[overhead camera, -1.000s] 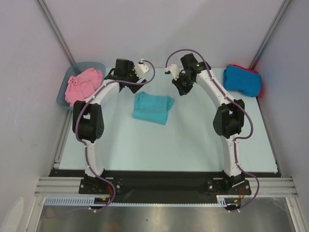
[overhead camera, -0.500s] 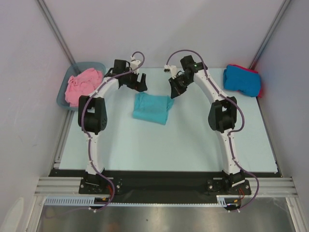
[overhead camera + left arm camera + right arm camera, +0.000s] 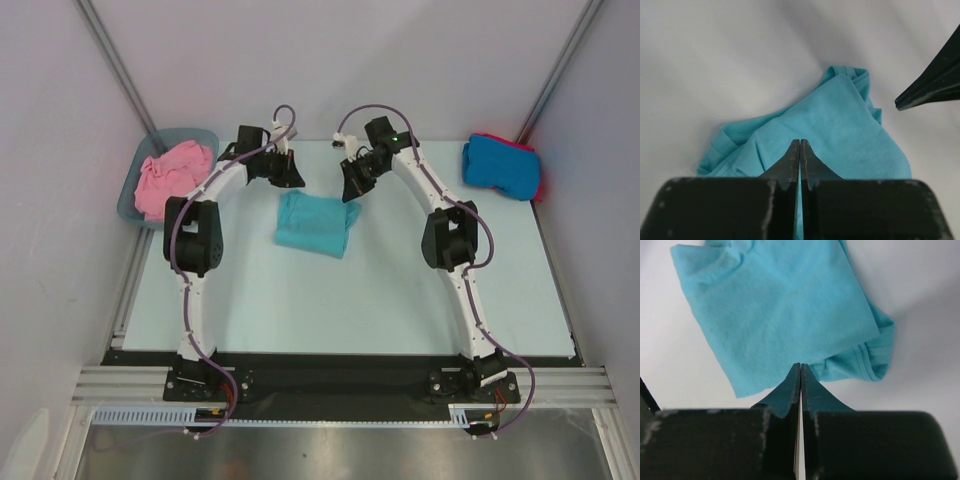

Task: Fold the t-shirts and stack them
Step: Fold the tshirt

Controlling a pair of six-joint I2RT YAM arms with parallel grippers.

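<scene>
Teal shirt (image 3: 316, 223): folded into a rumpled rectangle, middle of table (image 3: 350, 300).
Left claw (image 3: 800, 145): clenched, by its far-left corner.
Right claw (image 3: 800, 367): clenched, by its far-right corner.
Room: widest on shirt's near side.

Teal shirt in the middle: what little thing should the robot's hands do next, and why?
Probably open both grippers. The left gripper and right gripper are shut on nothing, by the far edge of the teal shirt, which lies folded. They must open before they can pinch it, perhaps to carry it to the blue shirt.
</scene>
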